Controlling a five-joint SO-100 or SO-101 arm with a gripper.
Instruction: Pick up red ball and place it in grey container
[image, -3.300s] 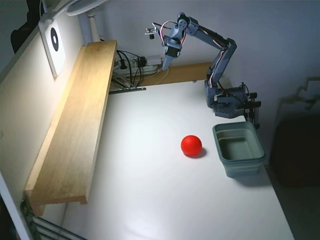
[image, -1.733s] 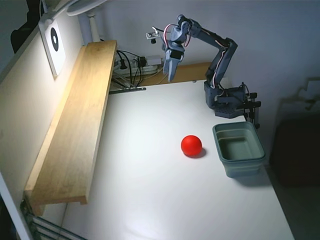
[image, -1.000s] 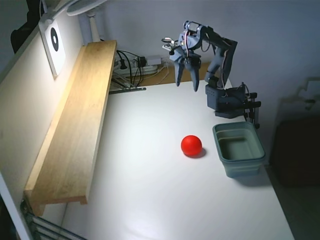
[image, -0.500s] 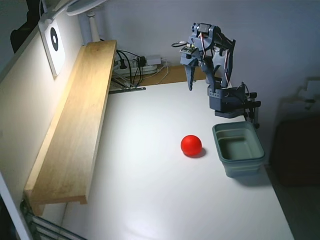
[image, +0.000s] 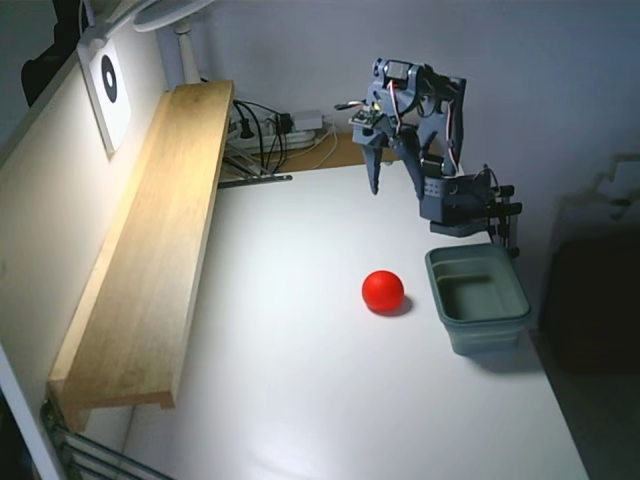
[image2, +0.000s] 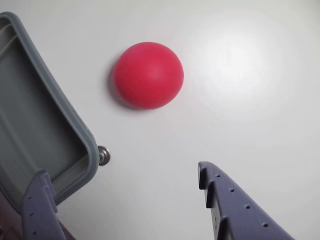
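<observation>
The red ball (image: 383, 291) lies on the white table, just left of the grey container (image: 487, 335), which stands empty near the table's right edge. My gripper (image: 390, 180) hangs in the air behind the ball, fingers pointing down, open and empty. In the wrist view the ball (image2: 148, 75) sits ahead at upper middle. The container's rim (image2: 65, 115) fills the left side. My gripper (image2: 120, 180) is spread wide, and its two purple fingertips (image2: 206, 175) show at the bottom edge. They touch nothing.
A long wooden shelf (image: 150, 250) runs along the left wall. A power strip with cables (image: 280, 125) lies at the back, with a lamp base (image: 185, 50) nearby. The arm's base (image: 465, 205) is clamped behind the container. A small metal stud (image2: 103, 155) sits by the container's corner.
</observation>
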